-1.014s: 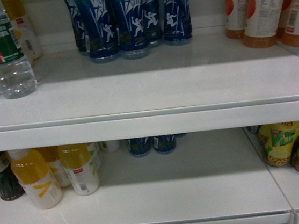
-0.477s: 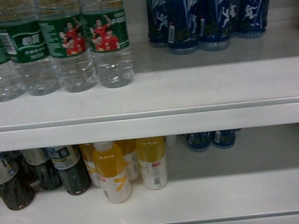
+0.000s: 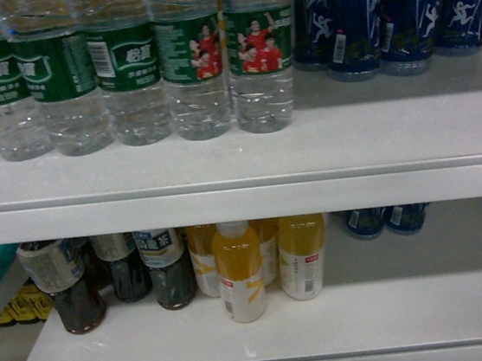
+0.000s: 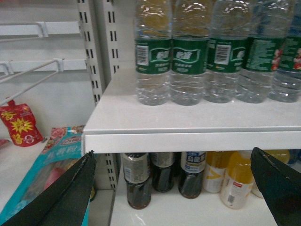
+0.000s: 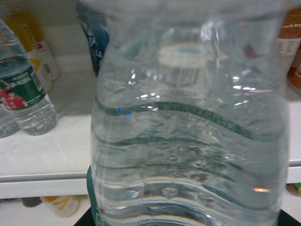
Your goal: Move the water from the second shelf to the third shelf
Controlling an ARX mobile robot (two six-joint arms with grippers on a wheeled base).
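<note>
Clear ribbed plastic fills the R wrist view: a water bottle (image 5: 188, 132) right up against the lens, green label edge low at its left, dark bits at the bottom corners. Looks held by the right gripper, but fingers aren't visible, so can't tell how the jaws stand. This bottle doesn't show in the head view.

Behind it in the same view, white shelf (image 5: 42, 155) w/ another green-label water at far left, blue bottles at back, orange ones at right edge.

Head view: upper shelf (image 3: 239, 159), white, w/ a row of five green-label waters (image 3: 192, 60) standing upright, side by side, touching; two at right show red-shirted figures, others show barcode or white logo. Dark blue bottles (image 3: 379, 17) just right of them. Lower shelf (image 3: 267, 330), also white: dark tea-coloured bottles (image 3: 70, 287) at left, yellow juice bottles (image 3: 243, 272) mid, blue bottle bases (image 3: 385, 221) at back right. Neither arm shows in this view.

L wrist view: left gripper (image 4: 174, 188) spread wide, nothing between its black fingers (image 4: 66, 193), low in front of the shelf edge. Slotted white upright (image 4: 94, 56) at the shelf's left end; beyond it wire hooks, a red packet (image 4: 19, 125) and a teal snack bag (image 4: 51, 160).
</note>
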